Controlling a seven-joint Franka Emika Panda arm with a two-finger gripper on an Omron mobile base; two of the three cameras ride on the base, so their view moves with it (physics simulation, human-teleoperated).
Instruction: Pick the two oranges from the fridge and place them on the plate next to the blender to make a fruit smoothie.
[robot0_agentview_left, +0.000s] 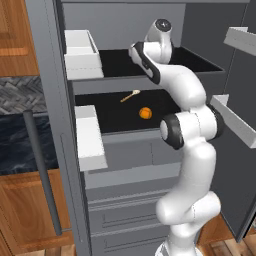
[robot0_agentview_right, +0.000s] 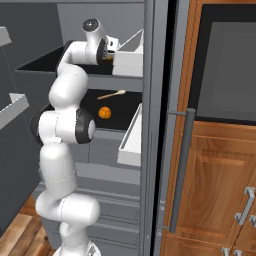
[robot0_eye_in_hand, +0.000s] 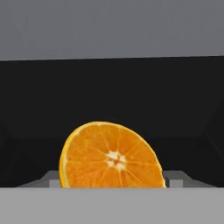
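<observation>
Two oranges are in sight. One is a cut orange half (robot0_eye_in_hand: 113, 157), its pale-centred face turned to the hand camera, sitting on the fridge's (robot0_agentview_left: 70, 165) upper black shelf (robot0_agentview_left: 200, 62) with a grey finger tip (robot0_eye_in_hand: 178, 179) just beside it on each side; whether the fingers press on it or stand a little apart from it cannot be told. The other, a whole small orange (robot0_agentview_left: 145, 113), lies alone toward the middle of the lower black shelf (robot0_agentview_left: 115, 117), near but apart from a single thin wooden spoon (robot0_agentview_left: 130, 95) lying farther back on the same shelf. The white arm (robot0_agentview_left: 187, 145) reaches into the upper shelf, its hand (robot0_agentview_right: 111, 50) just beside a white door bin (robot0_agentview_right: 129, 62). Four white door bins can be counted in the left base view: two on the left door, two on the right, and nothing can be seen in them. One long dark bar handle (robot0_agentview_right: 180, 170) runs down the door.
</observation>
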